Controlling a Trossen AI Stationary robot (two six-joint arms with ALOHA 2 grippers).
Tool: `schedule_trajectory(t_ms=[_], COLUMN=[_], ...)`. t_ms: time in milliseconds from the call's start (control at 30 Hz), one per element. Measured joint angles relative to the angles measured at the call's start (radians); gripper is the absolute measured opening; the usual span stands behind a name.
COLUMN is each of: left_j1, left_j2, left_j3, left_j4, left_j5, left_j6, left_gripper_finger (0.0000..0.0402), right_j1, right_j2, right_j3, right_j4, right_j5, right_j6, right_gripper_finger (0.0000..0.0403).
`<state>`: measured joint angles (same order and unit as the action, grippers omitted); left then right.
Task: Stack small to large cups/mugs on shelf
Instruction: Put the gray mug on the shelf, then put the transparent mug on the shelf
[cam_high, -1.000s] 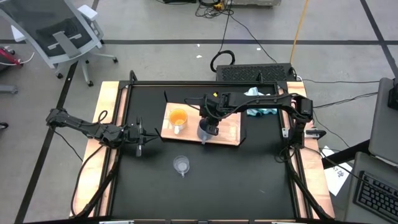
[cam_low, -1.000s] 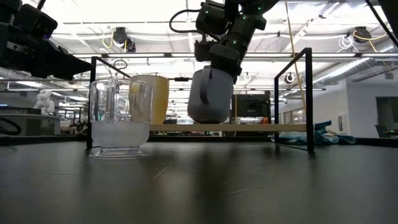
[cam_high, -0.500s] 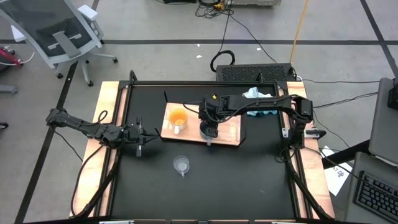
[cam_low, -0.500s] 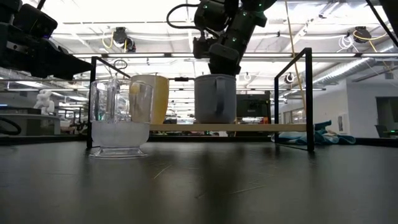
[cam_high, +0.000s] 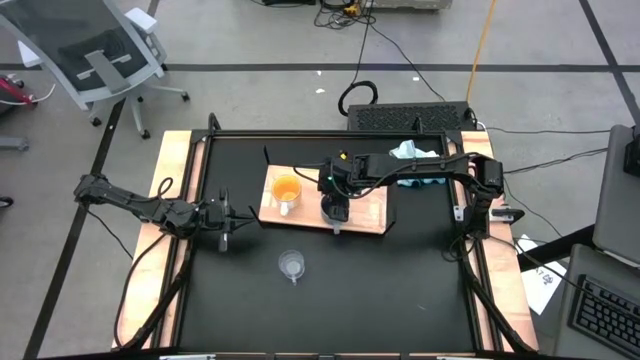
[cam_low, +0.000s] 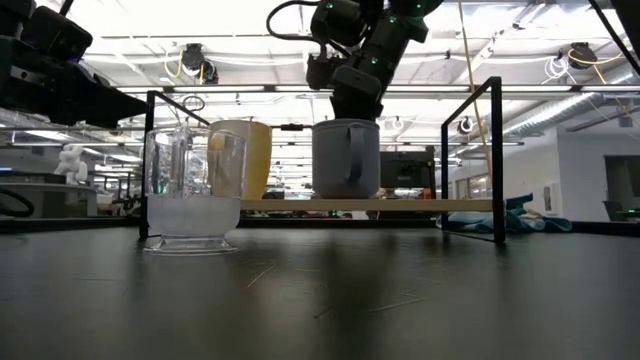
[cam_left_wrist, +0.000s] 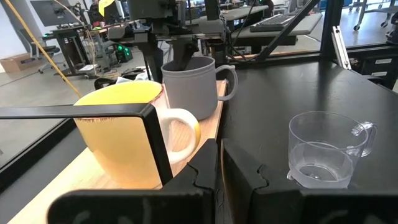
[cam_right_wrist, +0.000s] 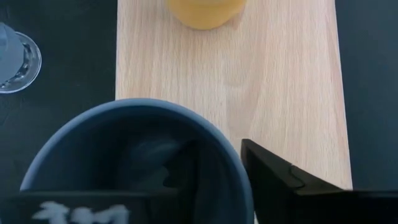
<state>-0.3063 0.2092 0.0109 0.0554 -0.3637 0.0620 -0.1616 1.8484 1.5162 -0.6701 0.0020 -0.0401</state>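
Observation:
A blue-grey mug (cam_high: 335, 211) stands upright on its base on the light-wood shelf board (cam_high: 370, 208), handle toward the near edge. An orange mug with a white handle (cam_high: 285, 189) stands on the board to its left. A clear glass cup (cam_high: 291, 265) stands on the black table, nearer than the board. My right gripper (cam_low: 350, 112) comes down on the blue-grey mug's rim and is open astride it. My left gripper (cam_high: 228, 215) is shut and empty, low at the table's left, pointing toward the cups. My right gripper has let go of the blue-grey mug's rim wall (cam_right_wrist: 244, 182), one finger inside the hollow and one finger (cam_right_wrist: 280, 180) outside. The fingers come from above, pointing down. The mug stands upright with its base on the board (cam_low: 345, 197).
A light-blue cloth (cam_high: 415, 165) lies at the table's far right. A black frame runs round the table, with posts (cam_low: 495, 150) by the board. Bare board lies to the right of the blue-grey mug (cam_right_wrist: 280, 74). An office chair stands on the floor beyond.
My right gripper has gone down with the blue-grey mug. The mug, tilted and clear of the board a second ago, now stands upright on it. The gripper has let go of the rim.

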Motion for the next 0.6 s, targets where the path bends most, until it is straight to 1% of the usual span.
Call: schedule_trajectory(t_ms=[167,300,433,600], left_j1=[0.000,0.000,0.000,0.000], left_j2=[0.000,0.000,0.000,0.000], left_j3=[0.000,0.000,0.000,0.000], left_j4=[0.000,0.000,0.000,0.000], left_j5=[0.000,0.000,0.000,0.000], left_j6=[0.000,0.000,0.000,0.000], left_gripper_finger=[0.0026,0.0026,0.0026,0.0026], right_j1=[0.000,0.001,0.001,0.008], right_j2=[-0.006,-0.034,-0.077,-0.143], right_j3=[0.001,0.001,0.001,0.001], right_j4=[-0.001,0.000,-0.001,-0.007], right_j5=[-0.002,-0.002,-0.003,-0.002], right_j6=[0.015,0.021,0.035,0.046], right_gripper_finger=[0.0163,0.0186,0.0196,0.0196])
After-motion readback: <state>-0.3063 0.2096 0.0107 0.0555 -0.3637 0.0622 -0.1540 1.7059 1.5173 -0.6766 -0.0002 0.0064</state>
